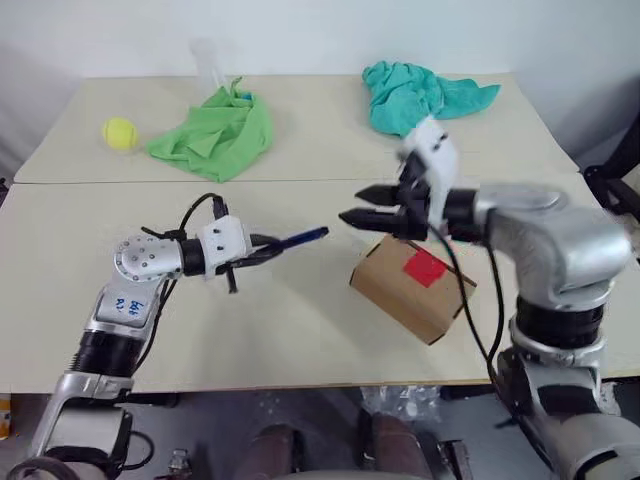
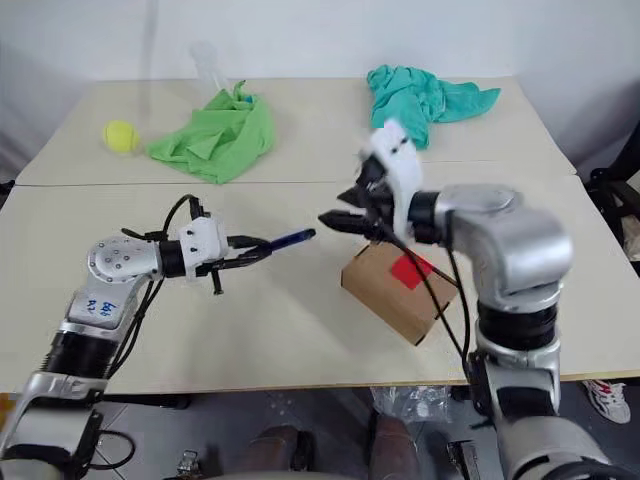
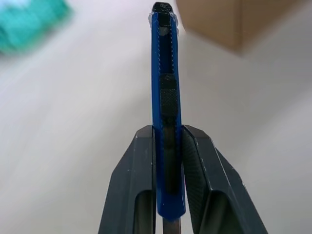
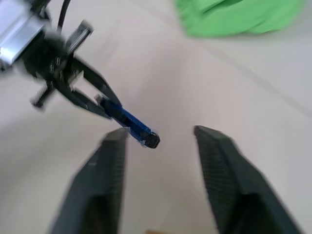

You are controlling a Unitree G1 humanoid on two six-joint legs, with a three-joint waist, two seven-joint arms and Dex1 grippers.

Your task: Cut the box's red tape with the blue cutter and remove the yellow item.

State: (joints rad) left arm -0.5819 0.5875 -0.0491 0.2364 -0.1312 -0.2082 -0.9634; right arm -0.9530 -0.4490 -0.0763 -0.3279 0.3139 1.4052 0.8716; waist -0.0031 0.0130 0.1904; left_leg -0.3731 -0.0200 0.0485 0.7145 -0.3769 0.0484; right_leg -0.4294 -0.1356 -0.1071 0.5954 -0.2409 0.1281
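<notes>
With my left gripper (image 1: 262, 248) clamped on the blue cutter (image 1: 300, 238) and my right gripper (image 1: 372, 205) gaping empty, a clumsy handover could drop it beside the box (image 1: 412, 288).

Left gripper (image 1: 268, 246) is pointing level toward the right, fingers (image 3: 139, 185) clamping the blue cutter (image 3: 165, 97). Right gripper (image 4: 158, 141) is facing it, fingers (image 4: 222, 165) standing apart, gripping nothing.

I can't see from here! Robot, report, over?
Left gripper shut on blue cutter. Right gripper open, empty. Red tape on box uncut. Nothing between.
</notes>
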